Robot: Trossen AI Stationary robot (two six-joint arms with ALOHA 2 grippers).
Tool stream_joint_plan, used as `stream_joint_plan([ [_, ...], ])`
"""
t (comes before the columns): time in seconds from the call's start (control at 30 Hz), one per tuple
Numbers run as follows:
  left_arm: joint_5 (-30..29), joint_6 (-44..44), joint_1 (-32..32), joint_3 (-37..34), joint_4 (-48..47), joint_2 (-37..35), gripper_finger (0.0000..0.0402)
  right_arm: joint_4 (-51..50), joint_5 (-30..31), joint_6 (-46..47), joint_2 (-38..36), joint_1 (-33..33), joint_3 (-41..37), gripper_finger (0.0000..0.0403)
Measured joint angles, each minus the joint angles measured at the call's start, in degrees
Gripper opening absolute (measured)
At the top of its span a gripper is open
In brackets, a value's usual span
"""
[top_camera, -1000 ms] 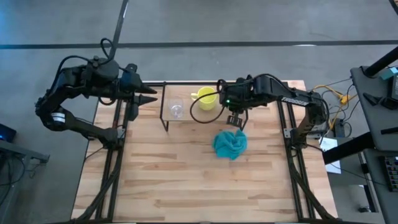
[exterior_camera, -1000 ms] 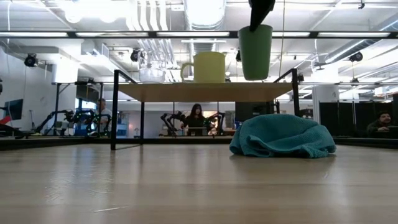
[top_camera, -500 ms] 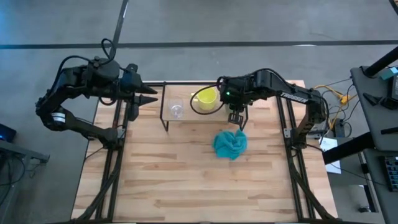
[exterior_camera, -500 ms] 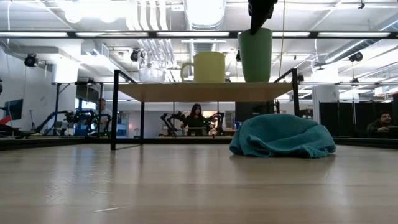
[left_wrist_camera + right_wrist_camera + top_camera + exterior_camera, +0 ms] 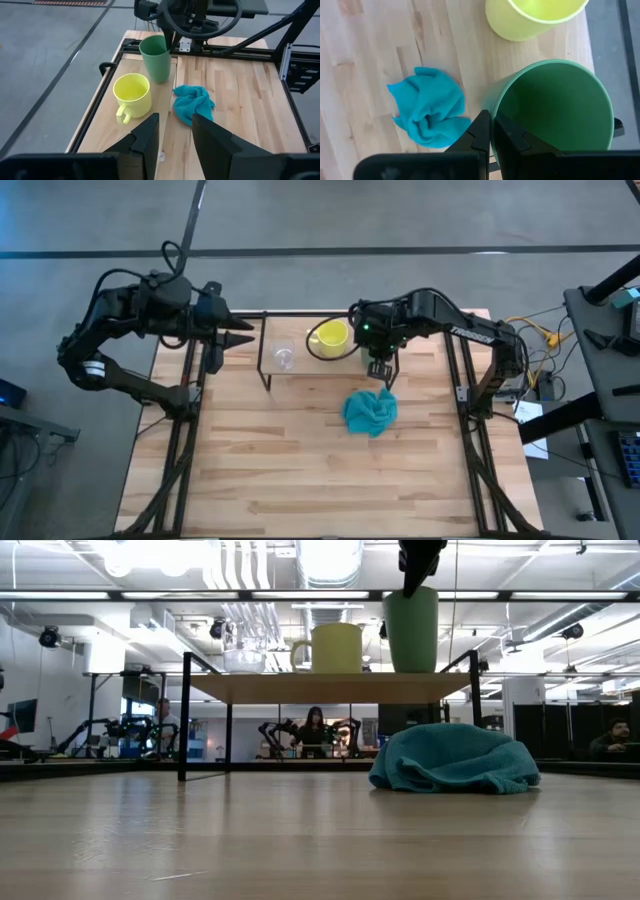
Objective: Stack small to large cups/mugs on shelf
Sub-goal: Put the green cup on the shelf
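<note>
While the right gripper (image 5: pixel 491 131) pinches the green cup (image 5: pixel 411 628) by its rim, the cup stands upright, base apparently on the shelf (image 5: pixel 330 687), right of the yellow mug (image 5: pixel 333 647). Left gripper (image 5: pixel 172 131), parted and empty, waits at the shelf's left end.

Shelf (image 5: pixel 300 340) top crowded: clear glass cup (image 5: pixel 284 356) at 9 o'clock end, yellow mug (image 5: pixel 331 338) mid, green cup (image 5: pixel 411 628) at 3 o'clock end, just beside the mug. Narrow gap mug-to-green cup; wider gap glass-to-mug. Right gripper (image 5: pixel 490 131) pinches the green cup's rim, blocking access from above there. Teal cloth (image 5: pixel 370 411) lies at 6 o'clock of that end, near the shelf. Tabletop (image 5: pixel 300 480) bare toward 6 o'clock. Left gripper (image 5: pixel 240 338) sits outside the shelf's 9 o'clock end.
</note>
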Motion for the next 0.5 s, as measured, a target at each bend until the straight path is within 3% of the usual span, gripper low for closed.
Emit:
stream_joint_plan([
  [0.5,0.03,-0.04,0.00,0.00,0.06,-0.02,0.0102,1.23,-1.95,-2.47,0.00,-2.82,-1.29,0.0011],
])
